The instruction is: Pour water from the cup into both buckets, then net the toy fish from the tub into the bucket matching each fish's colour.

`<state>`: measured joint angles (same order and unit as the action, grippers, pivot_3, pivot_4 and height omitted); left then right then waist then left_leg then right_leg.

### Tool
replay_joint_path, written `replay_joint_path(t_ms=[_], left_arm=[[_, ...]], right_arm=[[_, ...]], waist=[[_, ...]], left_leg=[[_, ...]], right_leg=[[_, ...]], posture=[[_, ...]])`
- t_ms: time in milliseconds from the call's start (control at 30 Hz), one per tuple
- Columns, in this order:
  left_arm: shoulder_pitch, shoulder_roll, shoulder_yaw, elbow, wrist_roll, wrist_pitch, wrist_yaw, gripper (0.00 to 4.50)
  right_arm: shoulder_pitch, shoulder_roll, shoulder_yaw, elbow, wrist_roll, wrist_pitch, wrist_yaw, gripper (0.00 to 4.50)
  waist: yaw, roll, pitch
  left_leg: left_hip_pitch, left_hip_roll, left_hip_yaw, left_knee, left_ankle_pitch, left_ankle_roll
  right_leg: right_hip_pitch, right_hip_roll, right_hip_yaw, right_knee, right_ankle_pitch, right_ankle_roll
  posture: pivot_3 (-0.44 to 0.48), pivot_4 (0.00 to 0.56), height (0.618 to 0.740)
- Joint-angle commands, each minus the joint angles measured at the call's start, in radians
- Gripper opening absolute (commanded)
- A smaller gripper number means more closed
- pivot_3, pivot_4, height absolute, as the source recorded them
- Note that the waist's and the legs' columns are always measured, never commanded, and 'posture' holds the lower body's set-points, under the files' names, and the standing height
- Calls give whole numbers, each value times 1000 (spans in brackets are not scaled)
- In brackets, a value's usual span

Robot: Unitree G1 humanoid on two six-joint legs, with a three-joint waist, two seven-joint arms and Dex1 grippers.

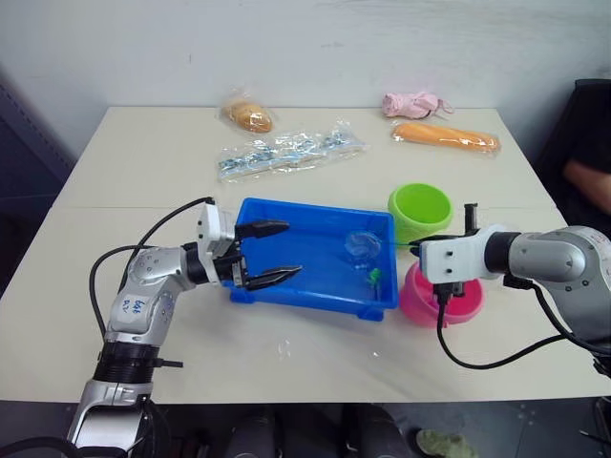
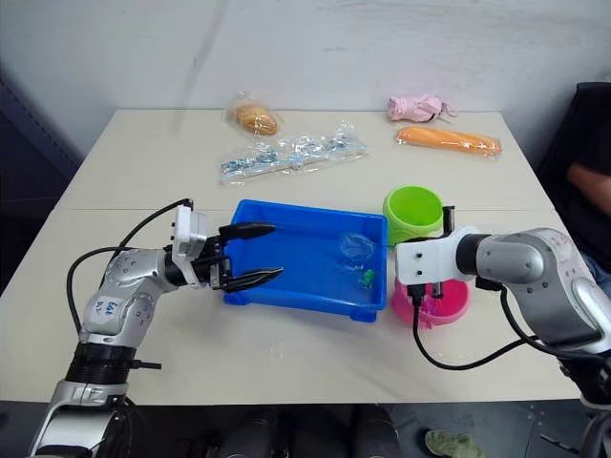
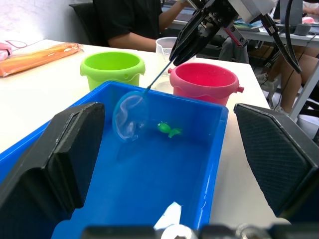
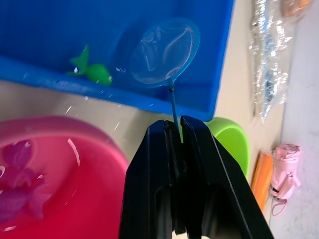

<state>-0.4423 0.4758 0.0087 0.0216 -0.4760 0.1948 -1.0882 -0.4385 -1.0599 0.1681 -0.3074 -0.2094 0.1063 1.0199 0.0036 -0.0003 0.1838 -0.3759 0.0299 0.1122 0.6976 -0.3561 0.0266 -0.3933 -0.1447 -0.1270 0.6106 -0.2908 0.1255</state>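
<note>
The blue tub (image 1: 315, 301) lies mid-table with one green toy fish (image 1: 373, 277) near its right front corner. The net (image 1: 363, 245) has its hoop tilted inside the tub's right part, close to that fish. My right gripper (image 1: 425, 243) is shut on the net's thin handle and hangs above the pink bucket (image 1: 468, 307), which holds water and pink toy fish (image 4: 20, 154). Behind it, beside the tub's far right corner, stands the green bucket (image 1: 420, 210). A clear cup (image 3: 164, 50) shows behind the two buckets. My left gripper (image 1: 291, 250) is open over the tub's left end, holding nothing.
At the back of the table lie a bagged bun (image 1: 248, 116), a clear crinkled bag (image 1: 286, 153), an orange packet (image 1: 444, 136) and a pink bundle (image 1: 415, 103). A person (image 1: 587, 181) sits past the table's right edge. Black cables hang from both wrists.
</note>
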Motion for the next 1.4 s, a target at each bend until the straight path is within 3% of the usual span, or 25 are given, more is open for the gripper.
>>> replay_joint_path(t_ms=[33,200,467,700,1000,1400], left_arm=[[0,-10,-5,12,6,-27,-12,4470],[-9,-34,-7,30,4,-33,-4,4470],[-16,-6,-4,55,16,-66,-46,4470],[-13,22,10,58,-7,-114,-119,4470],[-5,101,19,10,-56,-13,-191,4470],[4,128,42,-17,-58,12,-185,4470]], right_arm=[[-57,-20,31,-41,-47,92,77,0],[-80,-43,93,-149,-53,260,218,0],[-97,-68,71,-255,64,522,343,0],[-102,-51,44,-243,171,671,324,0],[-135,28,-42,-213,337,876,234,0],[-120,109,-227,-142,597,1100,123,0]], waist=[[-3,0,0],[4,0,0],[21,0,0],[20,0,0],[13,0,0],[10,0,0]], left_leg=[[0,0,0,0,0,0],[-1,0,-1,0,0,0],[-1,-1,-3,2,0,0],[-1,-1,-3,1,0,0],[-1,-1,-3,1,0,0],[-1,-1,-3,1,0,0]], right_leg=[[0,0,0,0,0,0],[0,0,-1,0,0,0],[1,-2,-2,0,0,0],[1,-2,-3,0,0,0],[0,-2,-4,0,0,0],[0,-2,-4,0,0,-1]], posture=[[0,150,740],[0,150,740],[0,150,740],[0,150,740],[0,150,740],[0,150,740]])
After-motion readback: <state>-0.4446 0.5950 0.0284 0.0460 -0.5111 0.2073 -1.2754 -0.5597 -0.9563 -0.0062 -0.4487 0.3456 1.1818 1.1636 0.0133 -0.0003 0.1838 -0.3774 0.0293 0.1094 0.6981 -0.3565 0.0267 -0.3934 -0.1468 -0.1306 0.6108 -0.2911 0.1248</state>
